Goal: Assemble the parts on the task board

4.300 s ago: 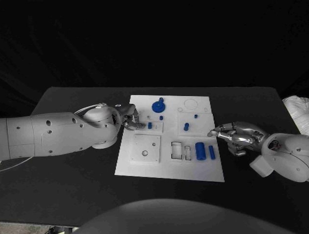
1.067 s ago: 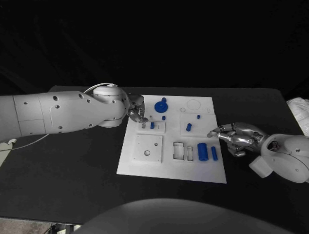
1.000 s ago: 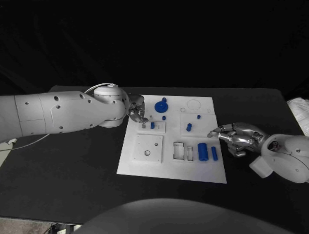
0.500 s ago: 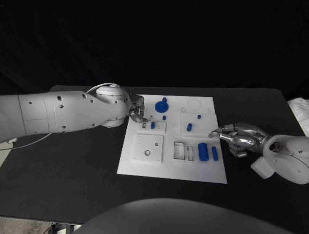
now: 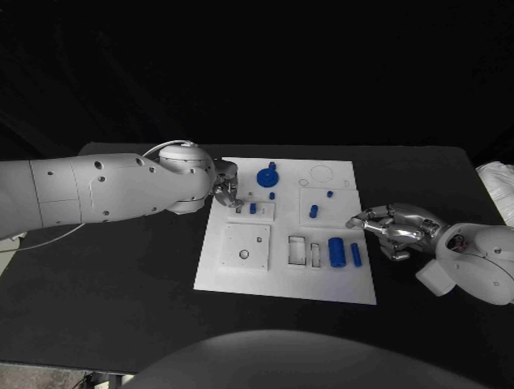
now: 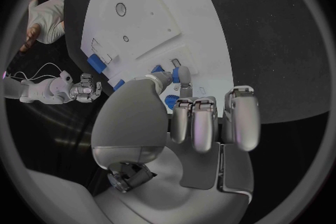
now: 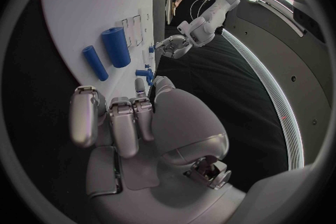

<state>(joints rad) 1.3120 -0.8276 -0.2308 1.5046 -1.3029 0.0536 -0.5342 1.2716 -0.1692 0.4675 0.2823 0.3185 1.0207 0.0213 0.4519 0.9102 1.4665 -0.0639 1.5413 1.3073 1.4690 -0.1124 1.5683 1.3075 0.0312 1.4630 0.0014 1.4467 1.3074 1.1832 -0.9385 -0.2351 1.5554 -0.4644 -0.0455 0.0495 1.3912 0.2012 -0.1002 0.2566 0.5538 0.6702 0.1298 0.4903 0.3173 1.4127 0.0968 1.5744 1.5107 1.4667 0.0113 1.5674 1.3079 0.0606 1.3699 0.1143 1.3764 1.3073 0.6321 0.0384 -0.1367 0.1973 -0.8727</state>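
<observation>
lab/test cell | black-draped table point(image 5: 117, 308) | white task board point(image 5: 283, 275)

Black table point(image 5: 117, 308); perhaps crumpled white cloth point(image 5: 512, 194).

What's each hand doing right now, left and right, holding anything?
Left hand: over the task board, fingertips at a small blue part; a grip cannot be told.
Right hand: fingers curled, holding nothing.

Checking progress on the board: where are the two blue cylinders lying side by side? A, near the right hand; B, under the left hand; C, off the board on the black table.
A: the two blue cylinders lie on the white board near the right hand.
</observation>
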